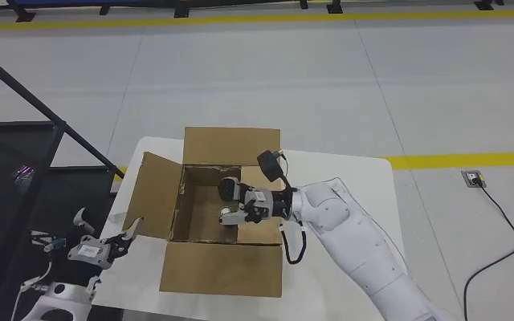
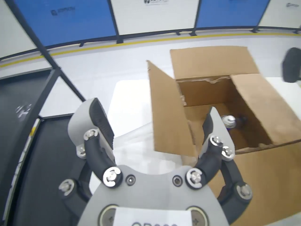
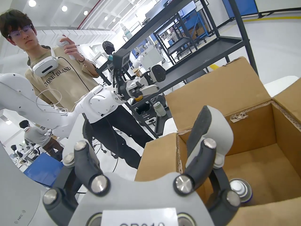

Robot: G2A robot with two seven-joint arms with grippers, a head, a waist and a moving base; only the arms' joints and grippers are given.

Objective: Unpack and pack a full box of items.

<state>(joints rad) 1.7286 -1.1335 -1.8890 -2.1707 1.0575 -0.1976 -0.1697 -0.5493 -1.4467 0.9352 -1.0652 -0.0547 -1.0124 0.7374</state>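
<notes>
Left gripper: fingers spread wide apart with nothing between them. It hangs at the table's near left edge, just beside the box's left flap.
Table: white top; carries the box.
Box: brown cardboard, open at the top, with the flaps folded outward.
Right gripper: over the open box, higher than its walls. The fingers are apart and no item is seen between them.
Can: spray can with a dark body, silvery shoulder and white nozzle. It is on the box floor close to one wall, just below the right gripper. It appears to be upright, but this is not certain.
Far flap: slants up beyond the opening, with a ragged torn edge along the inner rim below it.
Stage (judged): unpacking, with the can as the item to lift out.
Handling (judged): rigid metal that will not give under the fingers. The round, smooth wall is likely to be slippery. Weight is probably light to moderate. The nozzle is the weak point.
Hold (judged): across the body just under the shoulder, with the pads on opposite sides. Keep off the nozzle.
Risk (judged): the nearby wall leaves little room for one finger. A glancing close could tip or roll the can.
</notes>
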